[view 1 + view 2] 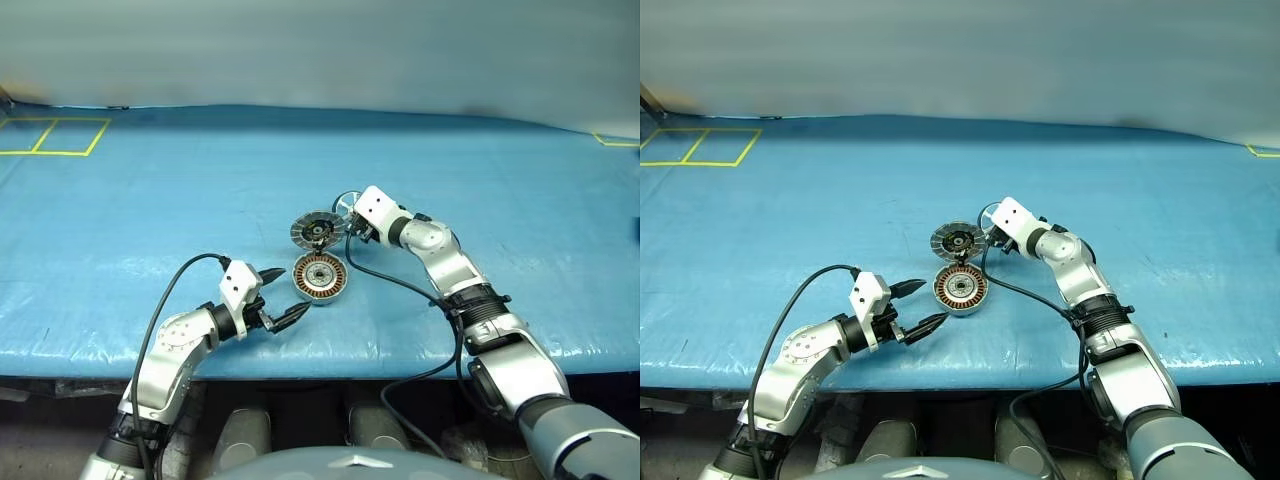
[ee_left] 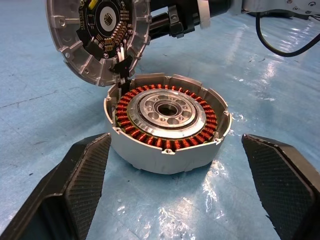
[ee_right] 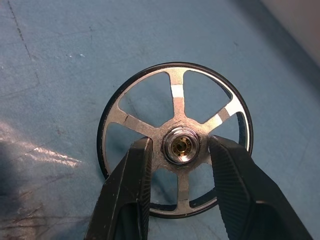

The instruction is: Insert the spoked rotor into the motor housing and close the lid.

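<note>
The motor housing (image 2: 167, 125), a short silver cup with copper windings, sits open on the blue table. Its lid (image 1: 317, 231) stands tilted up just behind it, ribbed face showing, joined at the rim. My left gripper (image 1: 290, 293) is open right in front of the housing, a finger (image 2: 75, 185) on each side, not touching it. The spoked rotor (image 3: 177, 95) stands tilted up on its edge behind and right of the lid. My right gripper (image 3: 180, 142) reaches through the gaps between spokes and is shut on the rotor's central hub.
Yellow tape squares (image 1: 55, 135) mark the table's far left corner, and another tape mark (image 1: 615, 140) the far right. The table's front edge (image 1: 300, 352) runs just below the left gripper. A black cable (image 1: 400, 285) trails from the right wrist across the table.
</note>
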Motion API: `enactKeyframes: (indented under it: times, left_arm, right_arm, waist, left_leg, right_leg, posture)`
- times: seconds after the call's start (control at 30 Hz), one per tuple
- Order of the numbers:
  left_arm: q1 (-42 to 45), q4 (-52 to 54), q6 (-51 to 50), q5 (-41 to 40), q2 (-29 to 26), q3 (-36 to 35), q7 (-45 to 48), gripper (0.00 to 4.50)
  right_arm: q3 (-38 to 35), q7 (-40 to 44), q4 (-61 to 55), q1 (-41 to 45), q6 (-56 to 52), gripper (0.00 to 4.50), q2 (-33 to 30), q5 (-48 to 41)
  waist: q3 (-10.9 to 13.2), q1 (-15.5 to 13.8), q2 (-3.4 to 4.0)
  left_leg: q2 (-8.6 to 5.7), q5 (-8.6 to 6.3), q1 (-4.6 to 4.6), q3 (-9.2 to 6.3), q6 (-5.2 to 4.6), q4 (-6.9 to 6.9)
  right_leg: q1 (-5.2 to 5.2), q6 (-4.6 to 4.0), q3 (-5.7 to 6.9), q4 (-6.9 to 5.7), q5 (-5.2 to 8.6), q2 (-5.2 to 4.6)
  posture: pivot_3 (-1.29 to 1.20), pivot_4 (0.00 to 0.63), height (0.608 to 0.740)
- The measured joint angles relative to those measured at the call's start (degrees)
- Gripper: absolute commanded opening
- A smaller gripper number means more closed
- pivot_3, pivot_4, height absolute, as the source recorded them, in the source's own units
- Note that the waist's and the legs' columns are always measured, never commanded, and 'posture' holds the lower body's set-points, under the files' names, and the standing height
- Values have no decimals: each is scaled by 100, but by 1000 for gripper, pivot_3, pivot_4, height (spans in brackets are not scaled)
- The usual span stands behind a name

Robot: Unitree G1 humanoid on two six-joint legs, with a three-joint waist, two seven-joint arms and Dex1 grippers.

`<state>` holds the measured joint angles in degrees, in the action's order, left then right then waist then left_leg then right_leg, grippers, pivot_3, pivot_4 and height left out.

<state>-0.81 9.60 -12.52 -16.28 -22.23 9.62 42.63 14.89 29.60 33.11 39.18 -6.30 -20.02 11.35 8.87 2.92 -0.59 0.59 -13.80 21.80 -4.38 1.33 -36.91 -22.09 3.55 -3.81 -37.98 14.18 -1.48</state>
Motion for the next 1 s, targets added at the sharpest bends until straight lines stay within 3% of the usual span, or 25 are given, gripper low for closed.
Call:
enactKeyframes:
  times: [0.07, 0.4, 0.77, 1.0]
  left_arm:
    - [-12, 0, 0, 0, -9, 0, 2, 4500]
    - [-69, 0, 5, -2, -51, 6, 31, 4500]
    - [149, -36, 7, -12, -56, 79, 264, 4500]
    - [223, -85, 18, -24, -71, 102, 474, 4500]
  right_arm:
    - [-17, 21, -43, -30, -10, 1360, 0, 0]
    - [-423, -602, -829, -678, -338, 1359, -119, -23]
    - [-900, -621, -3608, -2645, -1450, 1359, -513, -148]
    - [-1584, -284, -5158, -3917, -2174, 1359, -511, -947]
  waist:
    - [0, 3, 0]
    - [3, -85, 3]
    - [5, -87, 6]
    - [8, -90, 7]
  left_leg:
    - [0, -1, -3, -1, -1, 0]
    - [-3, -3, 1, -2, -5, 6]
    - [-2, -7, 8, -1, -9, 20]
    - [0, -7, 23, 2, -9, 21]
  right_leg:
    - [4, 2, 0, 1, -1, 0]
    - [3, 3, -2, 9, -2, -3]
    - [-7, 12, -2, 18, 8, -3]
    - [-26, 33, -5, 18, 22, -3]
  posture:
    - [0, 150, 740]
    - [0, 150, 740]
    - [0, 150, 740]
    - [0, 150, 740]
